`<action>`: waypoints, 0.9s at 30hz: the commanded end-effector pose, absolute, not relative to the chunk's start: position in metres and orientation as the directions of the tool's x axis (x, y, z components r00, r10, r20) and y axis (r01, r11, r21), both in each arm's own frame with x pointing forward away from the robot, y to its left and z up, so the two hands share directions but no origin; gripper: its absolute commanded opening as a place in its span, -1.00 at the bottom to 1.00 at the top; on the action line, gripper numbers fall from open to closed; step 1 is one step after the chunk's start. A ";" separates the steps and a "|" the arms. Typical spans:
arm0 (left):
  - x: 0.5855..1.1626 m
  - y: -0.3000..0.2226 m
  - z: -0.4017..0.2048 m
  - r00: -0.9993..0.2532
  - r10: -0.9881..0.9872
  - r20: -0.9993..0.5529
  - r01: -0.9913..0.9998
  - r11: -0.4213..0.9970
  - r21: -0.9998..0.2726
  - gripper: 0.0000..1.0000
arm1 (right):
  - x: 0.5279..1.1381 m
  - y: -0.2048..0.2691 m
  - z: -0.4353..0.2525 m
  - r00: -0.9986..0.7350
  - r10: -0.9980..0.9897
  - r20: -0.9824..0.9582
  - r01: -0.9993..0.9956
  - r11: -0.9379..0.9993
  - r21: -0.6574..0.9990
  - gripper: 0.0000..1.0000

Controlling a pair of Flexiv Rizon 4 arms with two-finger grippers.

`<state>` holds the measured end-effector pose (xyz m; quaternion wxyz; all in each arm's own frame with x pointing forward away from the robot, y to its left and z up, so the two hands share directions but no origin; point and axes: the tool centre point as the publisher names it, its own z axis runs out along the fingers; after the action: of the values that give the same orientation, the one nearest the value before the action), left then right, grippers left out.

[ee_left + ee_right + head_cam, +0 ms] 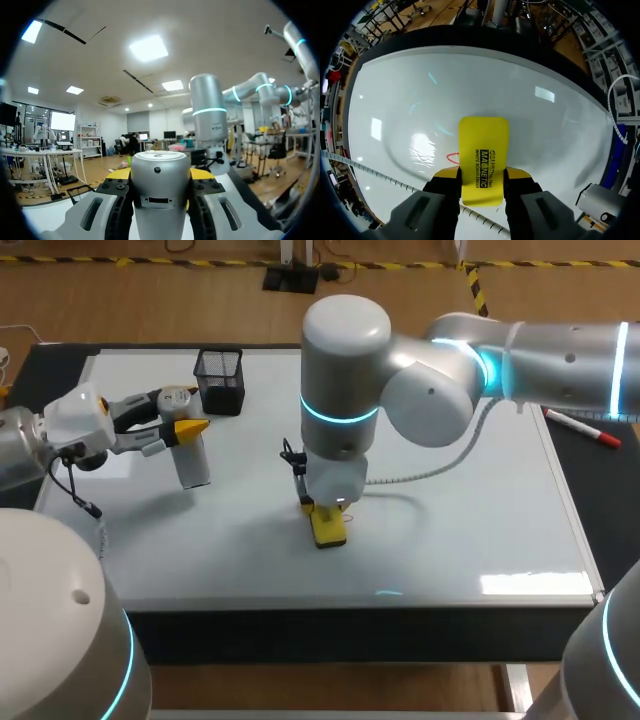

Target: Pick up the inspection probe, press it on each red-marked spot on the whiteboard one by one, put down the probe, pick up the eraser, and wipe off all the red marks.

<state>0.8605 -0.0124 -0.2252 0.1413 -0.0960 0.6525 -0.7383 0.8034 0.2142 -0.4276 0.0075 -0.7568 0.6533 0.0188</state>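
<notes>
Whiteboard (470, 510) covers most of the dark counter (612, 510). Near the board's middle my right pincer (328, 525) is clamped on the yellow eraser (484, 160). The eraser seems to be pressed flat on the board, with a red mark (452, 158) showing at its edge. Over the board's left part, my left pincer (180, 430) grips the grey inspection probe (192, 465) roughly upright, near a black mesh pen cup (220, 380). A red marker (585, 428) lies beyond the board's right edge.

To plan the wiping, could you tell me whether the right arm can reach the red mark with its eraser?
Probably yes: the right gripper is shut on the eraser, down at the whiteboard, with the red mark right beside it and nothing between them.
</notes>
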 end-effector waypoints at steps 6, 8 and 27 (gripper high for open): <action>0.860 -0.013 -0.224 -0.941 -0.335 -0.043 0.084 -0.108 -0.991 -1.00 | 0.807 0.186 -0.430 0.114 -0.993 -0.039 -0.993 -0.114 0.006 -1.00; 0.860 -0.013 -0.224 -0.941 -0.335 -0.043 0.084 -0.108 -0.991 -1.00 | 0.808 0.180 -0.428 0.105 -0.994 -0.037 -0.994 -0.105 0.002 -1.00; 0.860 -0.013 -0.224 -0.941 -0.335 -0.043 0.084 -0.108 -0.991 -1.00 | 0.820 0.142 -0.409 0.061 -0.998 -0.033 -0.998 -0.062 0.008 -1.00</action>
<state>0.8605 -0.0124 -0.2252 0.1413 -0.0960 0.6525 -0.7383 0.8187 0.1486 -0.4188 0.0101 -0.7262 0.6872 0.0139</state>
